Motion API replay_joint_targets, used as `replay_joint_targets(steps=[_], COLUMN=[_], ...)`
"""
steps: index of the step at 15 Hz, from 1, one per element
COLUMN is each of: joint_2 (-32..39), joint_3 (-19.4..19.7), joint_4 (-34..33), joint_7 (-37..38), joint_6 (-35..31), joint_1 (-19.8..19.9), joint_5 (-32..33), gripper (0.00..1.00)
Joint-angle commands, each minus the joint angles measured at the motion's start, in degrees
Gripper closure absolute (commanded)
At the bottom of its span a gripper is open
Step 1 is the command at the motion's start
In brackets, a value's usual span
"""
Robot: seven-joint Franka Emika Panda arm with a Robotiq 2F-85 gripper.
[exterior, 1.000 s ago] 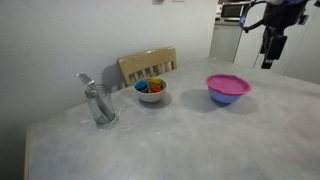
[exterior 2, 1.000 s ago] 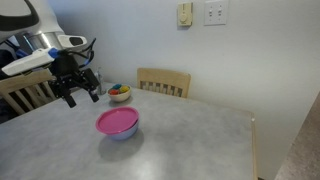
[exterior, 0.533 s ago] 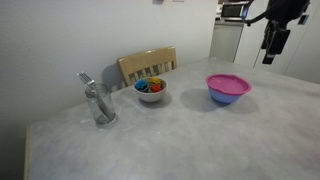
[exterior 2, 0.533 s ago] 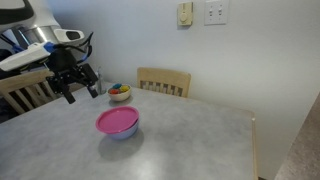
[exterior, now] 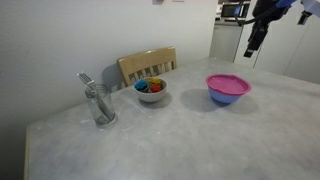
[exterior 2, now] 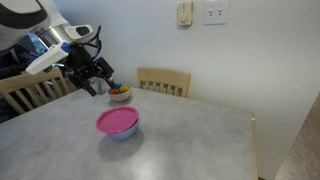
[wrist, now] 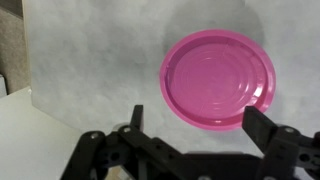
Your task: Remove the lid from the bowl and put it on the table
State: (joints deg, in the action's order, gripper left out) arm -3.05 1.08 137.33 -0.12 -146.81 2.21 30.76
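The magenta-pink lid (exterior: 227,82) rests on the periwinkle-blue bowl (exterior: 227,96) on the grey table (exterior: 180,140); both also show in an exterior view, the lid (exterior 2: 117,121) covering the bowl (exterior 2: 119,133). In the wrist view the lid (wrist: 218,78) fills the upper right, seen from above. My gripper (exterior: 253,46) hangs high above and beyond the bowl, also in an exterior view (exterior 2: 93,84). In the wrist view my gripper (wrist: 198,120) is open and empty, fingers spread wide below the lid.
A white bowl (exterior: 150,92) with colourful contents stands by a wooden chair (exterior: 147,64) at the table's far edge. A glass holder with metal utensils (exterior: 99,105) stands on the table. The chair (exterior 2: 163,80) also shows against the wall.
My gripper has risen and moved over toward the bowl. The lid and bowl have not moved.
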Motion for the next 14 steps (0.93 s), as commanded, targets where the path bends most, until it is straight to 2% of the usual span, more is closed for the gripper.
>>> replay_joint_targets(steps=[1,6,14], joint_2=[7.12,14.24,22.81], joint_3=[-1.0,-1.39,0.77], joint_4=[-5.01,-10.86,-16.0], joint_7=[6.57,13.46,20.11], joint_6=[-1.89,-2.31,-0.23], joint_1=[-1.0,-4.22,-8.26], joint_5=[-2.64,-7.61,-9.81], gripper=[0.0,0.0,0.0])
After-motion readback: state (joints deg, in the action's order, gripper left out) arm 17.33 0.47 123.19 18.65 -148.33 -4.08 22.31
